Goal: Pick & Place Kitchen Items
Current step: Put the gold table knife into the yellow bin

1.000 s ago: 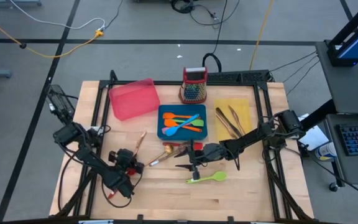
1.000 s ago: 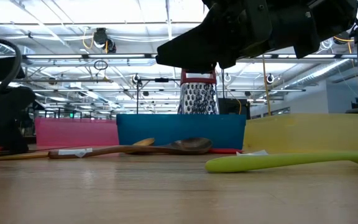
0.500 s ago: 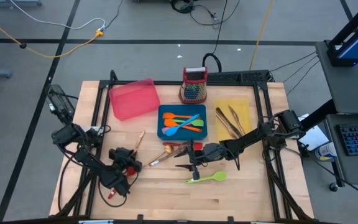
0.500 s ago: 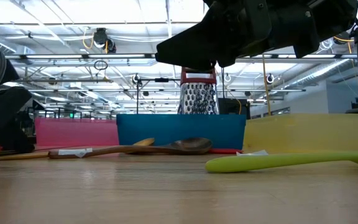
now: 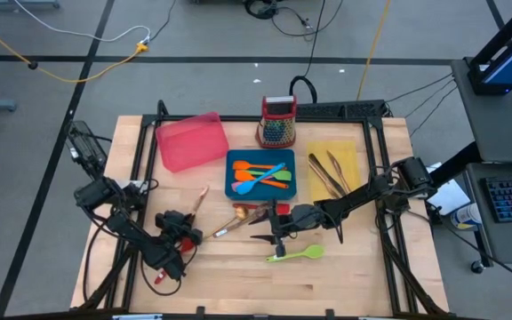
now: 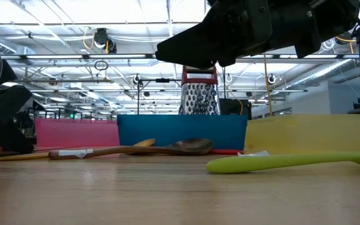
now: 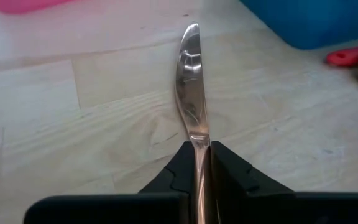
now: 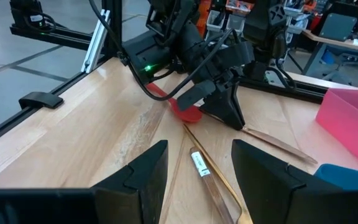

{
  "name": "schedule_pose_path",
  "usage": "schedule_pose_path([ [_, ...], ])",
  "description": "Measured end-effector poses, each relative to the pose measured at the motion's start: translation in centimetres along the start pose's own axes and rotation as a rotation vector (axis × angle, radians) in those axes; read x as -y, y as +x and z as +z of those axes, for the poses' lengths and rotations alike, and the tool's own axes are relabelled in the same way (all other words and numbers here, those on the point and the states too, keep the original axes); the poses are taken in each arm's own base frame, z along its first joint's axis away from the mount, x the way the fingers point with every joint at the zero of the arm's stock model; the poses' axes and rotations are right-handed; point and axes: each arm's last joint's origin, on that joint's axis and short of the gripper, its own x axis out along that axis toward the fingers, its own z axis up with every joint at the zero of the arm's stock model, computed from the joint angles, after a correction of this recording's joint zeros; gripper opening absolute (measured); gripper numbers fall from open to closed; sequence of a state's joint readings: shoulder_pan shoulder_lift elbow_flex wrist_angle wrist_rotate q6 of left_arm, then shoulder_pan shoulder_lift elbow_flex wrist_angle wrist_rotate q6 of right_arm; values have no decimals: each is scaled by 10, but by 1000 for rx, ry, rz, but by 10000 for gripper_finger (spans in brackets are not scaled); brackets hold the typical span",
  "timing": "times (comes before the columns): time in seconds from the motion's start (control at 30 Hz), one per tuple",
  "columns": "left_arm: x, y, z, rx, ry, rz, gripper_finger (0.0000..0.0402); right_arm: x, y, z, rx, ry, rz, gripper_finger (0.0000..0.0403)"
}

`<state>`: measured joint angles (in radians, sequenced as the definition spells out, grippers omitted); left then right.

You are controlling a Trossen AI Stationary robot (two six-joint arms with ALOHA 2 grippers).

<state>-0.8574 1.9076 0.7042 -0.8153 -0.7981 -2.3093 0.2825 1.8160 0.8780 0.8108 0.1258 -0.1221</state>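
1. Knife (image 7: 190, 81): copper-toned, lying flat on the tabletop (image 7: 73, 137), blade pointing toward the pink tray (image 5: 191, 140); its handle sits between my left tool's fingers.
2. Left tool (image 7: 198, 163): pressed onto the knife handle, low at the tabletop's left front. I read the step in hand as the grasp, with the lift not yet made.
3. Next move, as I judge it: raise the knife level, carry it to a tray, and keep the thin handle from swivelling in the pinch.
4. Red utensil (image 5: 160, 276): on the tabletop just beside my left arm; also awaiting pickup.
5. Wooden spoon (image 6: 136, 149): flat on the tabletop in front of the blue tray (image 5: 233, 188).
6. Green spatula (image 5: 297, 254): on the tabletop, near the front, below my right tool.
7. Right tool (image 8: 197, 163): fingers spread, holding nothing, hovering above the tabletop's middle.
8. Blue tray: holds orange, blue and green utensils.
9. Yellow tray (image 5: 352, 148): holds metal cutlery.
10. Pink tray: appears to hold nothing.
11. Grater (image 5: 277, 122): upright behind the blue tray.
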Motion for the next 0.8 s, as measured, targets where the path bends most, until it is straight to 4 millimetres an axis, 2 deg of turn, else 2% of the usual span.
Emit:
schedule_pose_path([
  [0.37,12,-2,-3,60,-22,-130,30,0,0,0,1,2,-3,171],
  [0.47,17,-6,-1,65,-33,-160,15,1,0,0,2,2,-4,171],
  [0.6,23,-13,4,58,3,-177,0,2,0,1,9,2,-7,171],
  [0.8,25,-15,12,-22,83,-129,9,5,1,0,6,11,-16,171],
])
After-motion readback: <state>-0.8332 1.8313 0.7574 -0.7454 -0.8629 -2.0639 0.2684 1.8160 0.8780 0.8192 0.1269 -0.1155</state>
